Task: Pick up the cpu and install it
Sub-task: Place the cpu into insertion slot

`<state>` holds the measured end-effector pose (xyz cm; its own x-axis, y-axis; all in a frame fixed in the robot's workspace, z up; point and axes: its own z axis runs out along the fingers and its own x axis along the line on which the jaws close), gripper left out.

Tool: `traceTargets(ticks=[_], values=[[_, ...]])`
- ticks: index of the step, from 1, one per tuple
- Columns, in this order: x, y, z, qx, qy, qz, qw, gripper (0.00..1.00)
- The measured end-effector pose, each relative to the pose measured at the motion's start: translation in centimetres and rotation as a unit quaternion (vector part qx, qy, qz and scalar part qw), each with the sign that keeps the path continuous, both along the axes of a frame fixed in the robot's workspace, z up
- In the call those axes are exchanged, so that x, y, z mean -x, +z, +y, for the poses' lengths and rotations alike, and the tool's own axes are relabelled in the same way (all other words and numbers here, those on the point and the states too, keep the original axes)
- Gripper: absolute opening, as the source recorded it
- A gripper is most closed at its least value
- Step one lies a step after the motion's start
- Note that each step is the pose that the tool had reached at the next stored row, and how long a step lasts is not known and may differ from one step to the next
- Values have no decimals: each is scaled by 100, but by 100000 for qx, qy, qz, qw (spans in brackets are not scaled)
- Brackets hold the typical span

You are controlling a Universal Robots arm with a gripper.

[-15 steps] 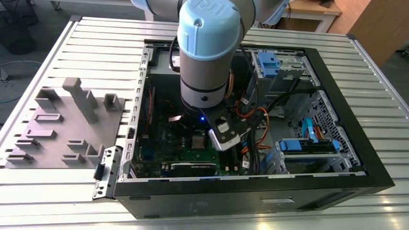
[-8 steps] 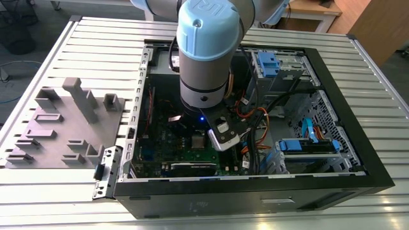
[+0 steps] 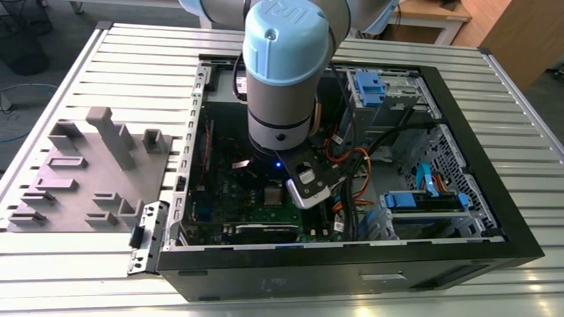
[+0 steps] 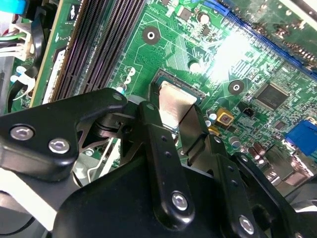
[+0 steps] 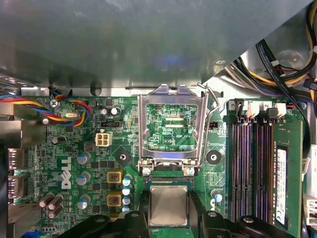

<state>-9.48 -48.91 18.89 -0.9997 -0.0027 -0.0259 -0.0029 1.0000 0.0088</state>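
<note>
First wrist view puts the cpu (image 5: 168,205), a flat square with a dull brushed-silver top and pale rim, between the two matte black fingers (image 5: 142,218) of my gripper (image 5: 169,215), which pinch its opposite edges. It sits at the socket on the glossy green motherboard (image 5: 49,153), just beside the hinge of the rectangular silver metal frame (image 5: 142,129), which is flipped open. Whether the chip is fully seated I cannot tell. In the exterior view my arm (image 3: 282,72) reaches into the open black computer case (image 3: 352,267).
</note>
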Motion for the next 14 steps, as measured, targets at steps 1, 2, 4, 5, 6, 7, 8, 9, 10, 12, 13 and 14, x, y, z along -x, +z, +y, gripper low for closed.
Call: traceTargets(ticks=[1,2,4,5,6,7,8,9,10,12,13,14], values=[[0,-1,0,-7,0,-4,100000,41],[0,-1,0,-10,-1,-4,100000,41],[0,-1,0,-8,3,-2,100000,41],[0,-1,0,-6,2,-2,100000,41],[-1,-2,0,-12,5,-16,100000,41],[-3,-3,1,-22,18,-46,100000,42],[-4,-4,1,-41,29,-61,100000,47],[-4,-5,1,-56,32,-40,100000,47],[-2,-5,1,-48,15,-16,100000,53],[0,-4,0,-35,-3,-4,100000,53],[0,-4,1,-29,-5,-3,100000,53],[1,-3,1,-25,-9,-7,100000,53]])
